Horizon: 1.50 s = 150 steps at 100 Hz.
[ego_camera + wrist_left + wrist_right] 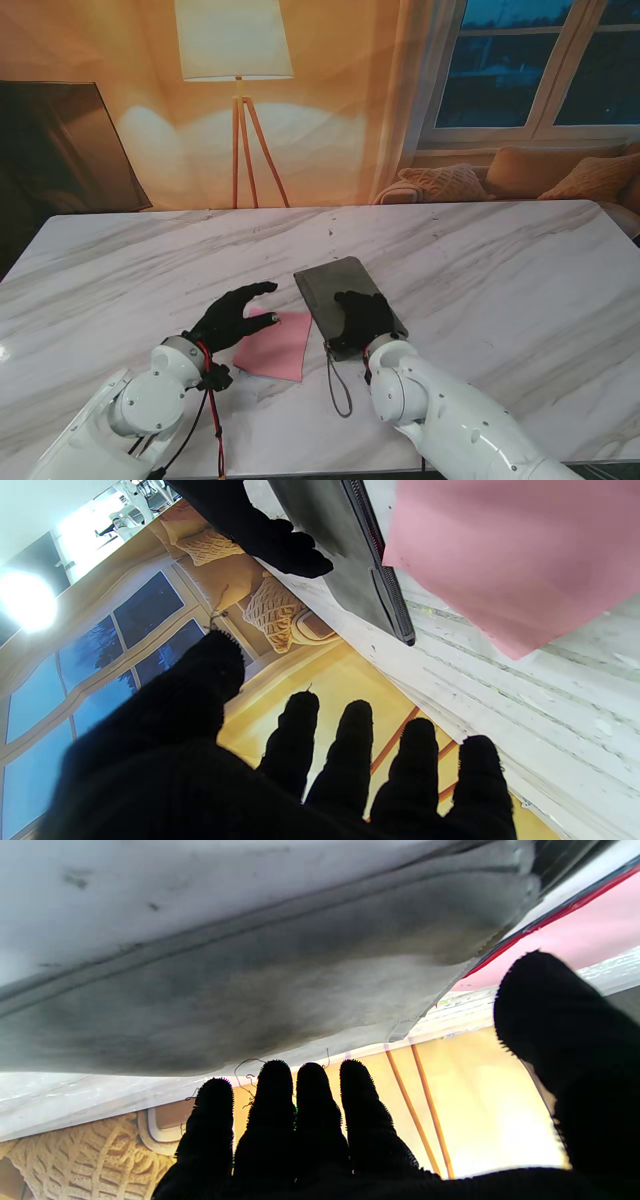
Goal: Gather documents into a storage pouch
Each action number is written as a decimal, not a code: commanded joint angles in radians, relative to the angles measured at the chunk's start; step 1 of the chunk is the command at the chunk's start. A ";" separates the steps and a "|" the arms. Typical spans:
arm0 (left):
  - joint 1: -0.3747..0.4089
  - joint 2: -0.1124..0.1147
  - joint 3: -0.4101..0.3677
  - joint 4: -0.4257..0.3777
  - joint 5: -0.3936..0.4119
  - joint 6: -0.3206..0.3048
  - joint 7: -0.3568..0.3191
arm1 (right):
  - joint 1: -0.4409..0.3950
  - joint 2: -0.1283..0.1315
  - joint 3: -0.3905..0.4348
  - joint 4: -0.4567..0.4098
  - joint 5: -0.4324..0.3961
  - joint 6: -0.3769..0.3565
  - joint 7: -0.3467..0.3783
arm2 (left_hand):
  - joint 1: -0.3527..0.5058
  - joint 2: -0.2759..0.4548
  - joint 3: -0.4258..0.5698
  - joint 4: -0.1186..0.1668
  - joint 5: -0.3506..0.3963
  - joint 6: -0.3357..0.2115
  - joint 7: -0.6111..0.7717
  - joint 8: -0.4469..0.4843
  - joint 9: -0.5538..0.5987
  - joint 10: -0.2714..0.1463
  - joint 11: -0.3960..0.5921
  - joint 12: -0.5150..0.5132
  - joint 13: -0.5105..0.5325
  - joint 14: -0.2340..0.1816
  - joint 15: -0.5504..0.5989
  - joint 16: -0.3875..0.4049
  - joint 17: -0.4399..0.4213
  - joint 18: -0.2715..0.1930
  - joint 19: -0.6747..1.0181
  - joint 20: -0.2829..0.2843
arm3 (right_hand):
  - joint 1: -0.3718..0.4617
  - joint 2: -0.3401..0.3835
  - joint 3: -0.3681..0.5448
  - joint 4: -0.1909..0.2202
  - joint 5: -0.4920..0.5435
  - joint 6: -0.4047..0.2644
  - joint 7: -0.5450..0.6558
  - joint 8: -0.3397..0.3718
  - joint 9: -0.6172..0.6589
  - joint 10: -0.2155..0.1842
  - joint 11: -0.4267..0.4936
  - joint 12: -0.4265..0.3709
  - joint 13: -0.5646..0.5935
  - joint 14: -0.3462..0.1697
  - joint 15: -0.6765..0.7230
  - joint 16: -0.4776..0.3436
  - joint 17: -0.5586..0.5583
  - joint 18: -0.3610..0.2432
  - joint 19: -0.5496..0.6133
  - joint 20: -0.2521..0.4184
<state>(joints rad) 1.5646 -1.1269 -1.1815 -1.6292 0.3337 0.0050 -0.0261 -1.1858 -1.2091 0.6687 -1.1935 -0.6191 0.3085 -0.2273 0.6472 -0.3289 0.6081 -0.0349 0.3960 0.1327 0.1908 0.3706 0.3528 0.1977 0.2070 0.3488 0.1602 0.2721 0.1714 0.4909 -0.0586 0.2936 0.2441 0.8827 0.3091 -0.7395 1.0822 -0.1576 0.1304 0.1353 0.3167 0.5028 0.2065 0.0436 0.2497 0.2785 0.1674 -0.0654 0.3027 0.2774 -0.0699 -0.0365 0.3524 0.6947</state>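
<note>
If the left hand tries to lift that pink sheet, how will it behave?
The pink sheet looks thin and lies flat on the marble table, so it is probably light and floppy, sagging when lifted. On that smooth top it may slide rather than lift. The left hand, fingers spread, may need an edge.

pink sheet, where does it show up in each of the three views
Stand view: the pink sheet lies flat on the table, near me, between the left hand and the grey pouch.
Left wrist view: it fills the upper right corner, beside the pouch's zipper edge.
Right wrist view: only a strip shows at the right edge, past the pouch.
Shared landmark: the grey pouch, seen in all three.
</note>
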 commanded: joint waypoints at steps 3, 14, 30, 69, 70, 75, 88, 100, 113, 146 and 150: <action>0.000 -0.001 0.001 0.001 -0.004 0.001 -0.014 | 0.006 -0.009 -0.007 0.001 0.015 0.007 0.026 | 0.001 0.019 -0.017 -0.005 0.014 0.002 0.002 -0.002 0.015 0.002 0.002 0.008 0.025 -0.002 0.004 0.007 -0.010 -0.031 -0.018 0.002 | -0.046 0.003 -0.013 0.008 -0.033 0.001 -0.027 0.009 -0.044 -0.014 -0.023 0.005 -0.029 -0.008 -0.012 -0.013 -0.013 -0.012 -0.029 -0.015; 0.000 -0.002 0.001 0.002 -0.006 0.000 -0.013 | 0.013 -0.012 -0.019 0.007 0.026 0.014 0.037 | 0.001 0.020 -0.018 -0.006 0.018 0.002 0.003 -0.002 0.017 0.006 0.003 0.009 0.026 0.000 0.005 0.007 -0.008 -0.027 -0.017 0.001 | -0.044 0.001 -0.019 0.011 -0.034 -0.007 -0.037 0.010 -0.043 -0.016 -0.031 0.004 -0.018 0.029 -0.023 -0.019 -0.010 0.033 -0.016 -0.001; 0.001 -0.002 0.000 0.001 -0.006 -0.001 -0.011 | 0.023 -0.015 -0.042 0.022 0.034 0.035 0.051 | 0.002 0.022 -0.020 -0.006 0.021 0.003 0.004 -0.002 0.022 0.007 0.004 0.010 0.026 0.001 0.006 0.008 -0.007 -0.022 -0.016 0.001 | -0.039 -0.009 -0.016 0.011 -0.050 -0.029 -0.049 0.015 -0.040 -0.011 -0.036 0.002 0.009 0.088 -0.046 -0.032 0.014 0.080 -0.011 0.002; -0.003 -0.001 0.005 0.005 -0.008 0.001 -0.015 | 0.067 -0.028 -0.100 0.084 0.033 0.098 0.071 | 0.004 0.026 -0.025 -0.005 0.022 -0.002 0.005 -0.002 0.027 0.010 0.005 0.012 0.026 0.002 0.006 0.007 -0.006 -0.022 -0.016 -0.001 | 0.014 -0.084 0.061 -0.005 0.000 -0.099 -0.328 0.134 -0.038 0.006 0.023 0.020 0.149 0.140 0.075 0.025 0.170 0.125 0.130 0.077; -0.003 -0.001 0.005 0.005 -0.008 0.001 -0.015 | 0.069 -0.029 -0.102 0.086 0.033 0.099 0.071 | 0.004 0.026 -0.025 -0.005 0.022 -0.002 0.005 -0.002 0.027 0.011 0.005 0.012 0.026 0.002 0.006 0.007 -0.005 -0.022 -0.015 -0.001 | 0.019 -0.084 0.063 -0.004 0.000 -0.099 -0.329 0.132 -0.037 0.008 0.026 0.022 0.157 0.141 0.083 0.029 0.177 0.127 0.142 0.083; -0.003 -0.002 0.004 0.004 -0.009 0.002 -0.015 | 0.075 -0.033 -0.110 0.099 0.032 0.104 0.066 | 0.004 0.026 -0.025 -0.005 0.024 -0.002 0.006 -0.001 0.029 0.011 0.005 0.012 0.026 0.002 0.007 0.008 -0.003 -0.020 -0.014 0.000 | 0.042 -0.091 0.082 -0.005 0.000 -0.089 -0.326 0.134 -0.036 0.021 0.068 0.042 0.209 0.147 0.148 0.057 0.212 0.138 0.245 0.114; -0.001 -0.001 0.002 0.003 -0.003 -0.001 -0.013 | 0.085 -0.041 -0.121 0.119 0.035 0.106 0.055 | 0.005 0.026 -0.027 -0.005 0.033 0.000 0.010 0.000 0.034 0.014 0.007 0.013 0.028 0.004 0.008 0.008 0.000 -0.018 -0.012 0.001 | 0.096 -0.110 0.139 -0.010 -0.010 -0.005 -0.288 0.240 -0.036 0.078 0.255 0.087 0.319 0.131 0.332 0.131 0.225 0.130 0.608 0.083; -0.001 -0.002 0.002 0.003 -0.003 -0.002 -0.010 | 0.088 -0.036 -0.126 0.115 0.026 0.108 0.065 | 0.004 0.026 -0.027 -0.005 0.038 0.001 0.012 0.001 0.039 0.017 0.008 0.013 0.029 0.005 0.009 0.008 0.001 -0.019 -0.011 0.001 | 0.134 -0.135 0.182 -0.013 0.009 0.042 -0.183 0.224 -0.010 0.123 0.366 0.111 0.375 0.092 0.516 0.218 0.249 0.104 0.825 0.047; -0.003 -0.002 0.004 0.004 -0.007 -0.003 -0.013 | 0.083 -0.022 -0.129 0.092 0.013 0.102 0.092 | 0.006 0.027 -0.028 -0.005 0.047 0.004 0.015 0.002 0.045 0.021 0.009 0.014 0.029 0.006 0.009 0.008 0.001 -0.019 -0.011 0.002 | 0.100 -0.176 0.190 -0.022 0.046 0.060 -0.021 0.102 0.033 0.146 0.409 0.156 0.384 0.066 0.645 0.287 0.253 0.094 0.911 0.055; -0.004 -0.003 0.005 0.006 -0.009 -0.011 -0.008 | 0.080 -0.019 -0.160 0.083 -0.014 0.091 0.093 | 0.004 0.030 -0.029 -0.005 0.058 0.008 0.018 0.002 0.057 0.025 0.012 0.017 0.032 0.008 0.013 0.009 0.003 -0.019 -0.009 0.003 | 0.092 -0.166 0.196 -0.019 0.133 0.041 0.230 0.031 0.085 0.148 0.614 0.388 0.402 -0.013 0.876 0.430 0.242 0.061 0.984 0.125; -0.003 -0.003 0.004 0.005 -0.009 -0.012 -0.008 | 0.082 -0.023 -0.165 0.091 -0.013 0.093 0.086 | 0.003 0.032 -0.031 -0.006 0.058 0.009 0.018 0.002 0.059 0.028 0.012 0.017 0.032 0.010 0.013 0.009 0.003 -0.020 -0.009 0.003 | 0.107 -0.159 0.204 -0.019 0.144 0.034 0.263 0.044 0.096 0.147 0.653 0.426 0.420 -0.023 0.890 0.447 0.253 0.055 1.001 0.132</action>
<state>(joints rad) 1.5585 -1.1270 -1.1760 -1.6231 0.3266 -0.0025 -0.0248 -1.0805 -1.2206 0.5248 -1.1386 -0.6411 0.3944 -0.1597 0.6473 -0.3191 0.6079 -0.0349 0.4507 0.1334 0.2058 0.3706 0.3928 0.2222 0.2118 0.3553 0.1791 0.2828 0.1819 0.4946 -0.0577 0.2936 0.2439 0.8827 0.3653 -0.8819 1.2172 -0.1721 0.2348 0.1809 0.5283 0.5260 0.2667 0.1642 0.8302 0.6468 0.3089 0.0060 0.4640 0.5613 0.1693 0.0430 1.3030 0.7952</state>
